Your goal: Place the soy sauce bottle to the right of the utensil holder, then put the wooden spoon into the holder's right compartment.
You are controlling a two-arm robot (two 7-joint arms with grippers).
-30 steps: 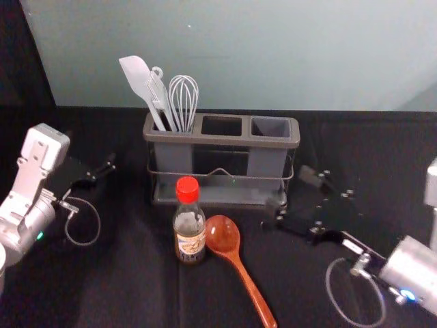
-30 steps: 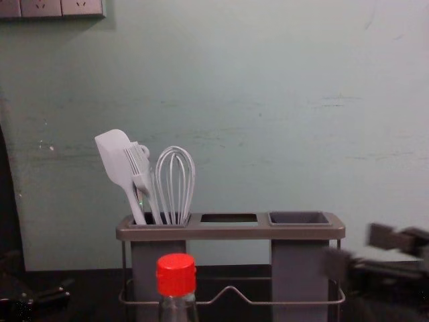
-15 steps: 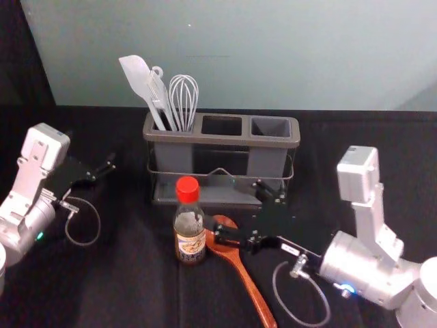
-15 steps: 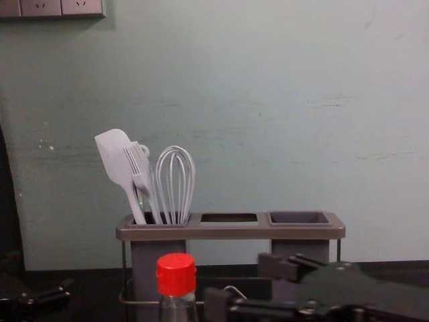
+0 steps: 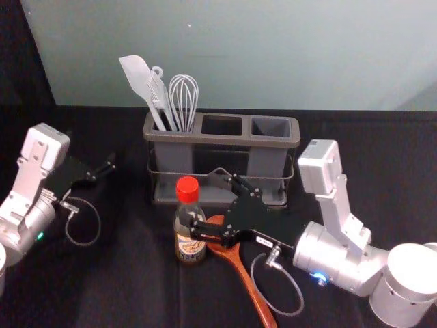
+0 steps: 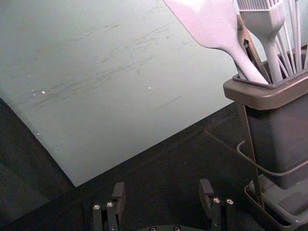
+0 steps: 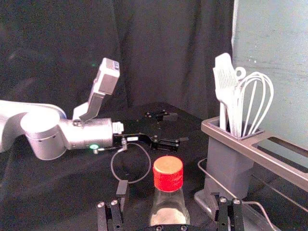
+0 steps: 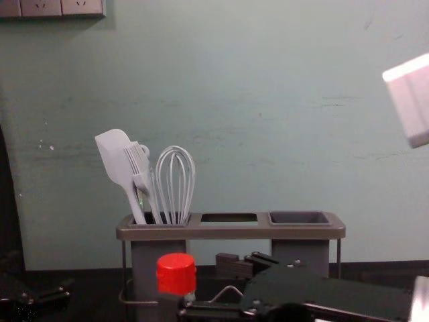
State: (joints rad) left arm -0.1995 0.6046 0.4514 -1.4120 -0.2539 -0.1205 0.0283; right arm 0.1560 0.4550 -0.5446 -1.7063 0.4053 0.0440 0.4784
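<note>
The right claw reaches in from the right over the bench, its fingers spread, with the soy sauce bottle between them in the right wrist view. The claw is unclenched, a gap showing on either side of the neck in that view. The bottle stands upright in front of the left part of the utensil holder; it is clear glass with sloping shoulders, a printed paper label and a bright red, ribbed screw cap.

Just beside it lies the wooden spoon, glossy and reddish brown, its oval bowl partly under the claw's nearer finger and its slim handle running back toward the robot, slanting right. The bench wears dark, softly creased cloth. The holder has a smooth, round-cornered taupe rim, straight-sided grey cups and a thin bent-wire rail. Its left compartment carries a flat, pale spatula, a bristled brush and a looped whisk. The wall behind is pale green and scuffed.

The right arm comes across slightly slanted, its silver cylinder low, a white block raised above and a cable looping beneath. The left arm is parked at the left, angled forward and inward, its claw released, fingers well apart.
</note>
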